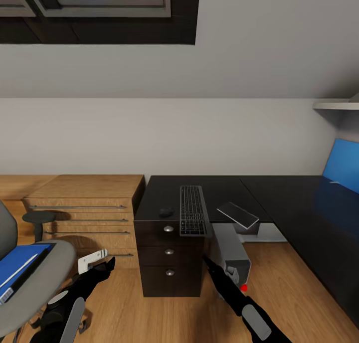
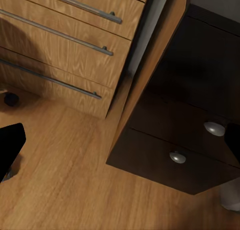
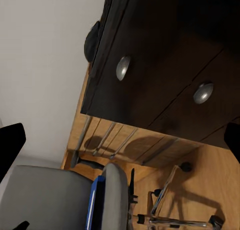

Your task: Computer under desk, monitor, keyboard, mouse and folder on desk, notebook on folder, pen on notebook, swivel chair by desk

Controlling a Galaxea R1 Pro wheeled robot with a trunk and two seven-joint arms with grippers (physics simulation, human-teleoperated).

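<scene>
The black desk carries the keyboard, a small dark mouse to its left, and the dark grey notebook at the front edge. Below it stands the grey computer. The grey swivel chair at the left holds the blue folder with the pale pen on top. My left gripper is open low beside the chair, facing the drawers. My right gripper is open in front of the drawer unit. The mouse and chair seat show in the right wrist view.
A dark three-drawer unit sits under the desk's left end. Light wooden low cabinets stand to its left. A blue panel stands on the desk at the far right under a wall shelf. Wooden floor lies between my arms.
</scene>
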